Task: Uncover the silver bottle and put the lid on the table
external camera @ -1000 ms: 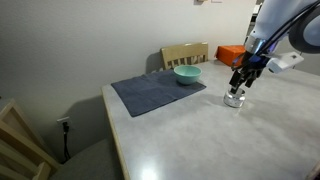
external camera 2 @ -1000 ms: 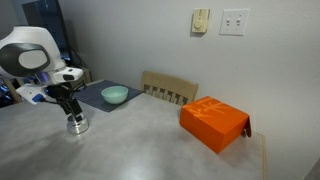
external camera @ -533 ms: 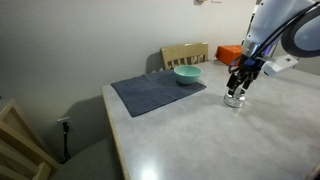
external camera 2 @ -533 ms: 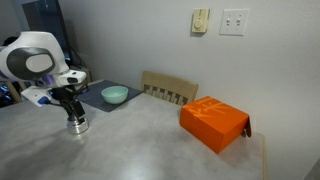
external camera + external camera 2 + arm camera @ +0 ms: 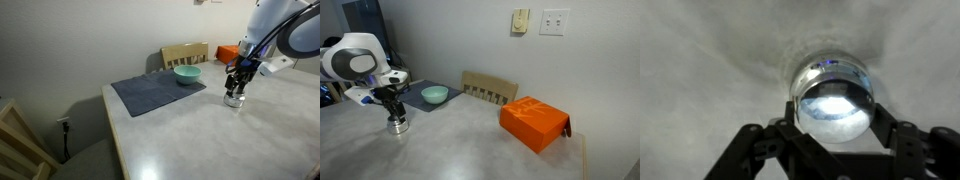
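The silver bottle (image 5: 233,101) stands upright on the pale grey table (image 5: 180,135), to the right of the cloth mat; it also shows in an exterior view (image 5: 396,126). My gripper (image 5: 236,88) comes down on it from above. In the wrist view the round shiny lid (image 5: 835,100) fills the space between my gripper's (image 5: 835,114) two dark fingers, which are closing on it. The lid sits on the bottle.
A teal bowl (image 5: 187,75) stands on the dark blue-grey mat (image 5: 150,94). An orange box (image 5: 534,122) lies on the table's far part. A wooden chair (image 5: 490,90) stands behind the table by the wall.
The arm has shifted very slightly over the bottle. The bottle has not moved.
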